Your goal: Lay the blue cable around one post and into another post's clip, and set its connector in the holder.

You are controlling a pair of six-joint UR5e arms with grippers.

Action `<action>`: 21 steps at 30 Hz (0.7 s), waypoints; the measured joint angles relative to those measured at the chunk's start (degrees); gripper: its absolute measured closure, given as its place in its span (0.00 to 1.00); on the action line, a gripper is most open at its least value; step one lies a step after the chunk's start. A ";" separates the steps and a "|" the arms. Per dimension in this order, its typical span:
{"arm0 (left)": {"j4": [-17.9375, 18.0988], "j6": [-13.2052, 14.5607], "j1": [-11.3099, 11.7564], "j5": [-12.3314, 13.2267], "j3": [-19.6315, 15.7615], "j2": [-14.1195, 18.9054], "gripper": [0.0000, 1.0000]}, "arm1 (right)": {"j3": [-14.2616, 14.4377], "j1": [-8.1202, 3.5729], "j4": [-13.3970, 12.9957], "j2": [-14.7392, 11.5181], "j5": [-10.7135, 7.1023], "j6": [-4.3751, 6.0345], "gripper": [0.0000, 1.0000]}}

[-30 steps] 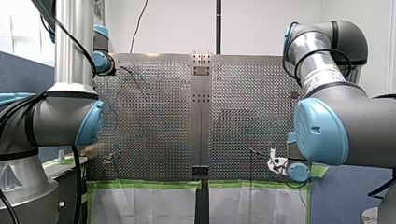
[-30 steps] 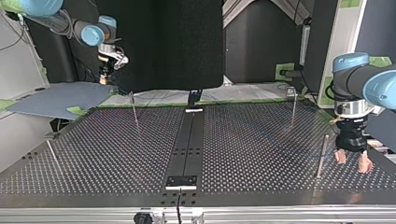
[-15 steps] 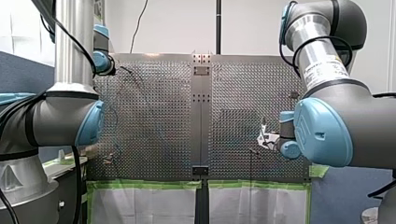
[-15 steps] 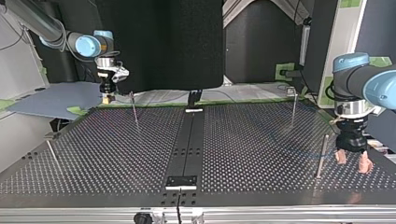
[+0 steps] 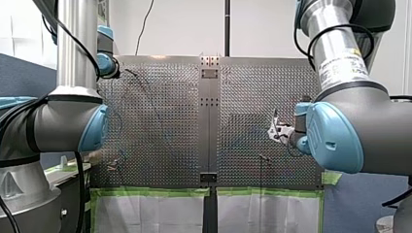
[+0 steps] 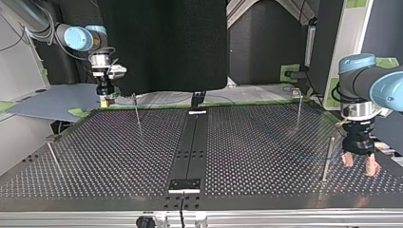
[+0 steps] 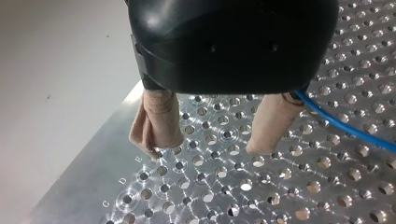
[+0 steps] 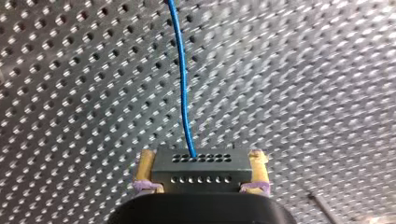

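Carrying the dark rectangular connector with rows of small holes (image 8: 201, 171), your right hand (image 8: 201, 161) had swung in from beyond the perforated metal worktop's (image 6: 119, 156) edge and come up by its far edge at the top view's left, near a thin metal post (image 6: 137, 111). It stayed clenched on the connector, a yellow pad on either side, and the thin blue cable (image 8: 182, 84) ran from the block straight ahead over the holes. Your left hand (image 6: 359, 164) had not moved: it hung released near the opposite edge, beige pads apart with nothing between them, the cable passing just beside one finger (image 7: 273, 123). With the connector end only now brought over the worktop, routing looked barely begun to me; you could see no post wrapped, and I could not tell which fitting was the holder.
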 joint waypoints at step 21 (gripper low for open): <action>-0.17 0.10 -0.67 -0.41 -0.01 -0.01 0.00 | 10.49 -7.23 -7.08 7.09 -2.56 -4.02 1.00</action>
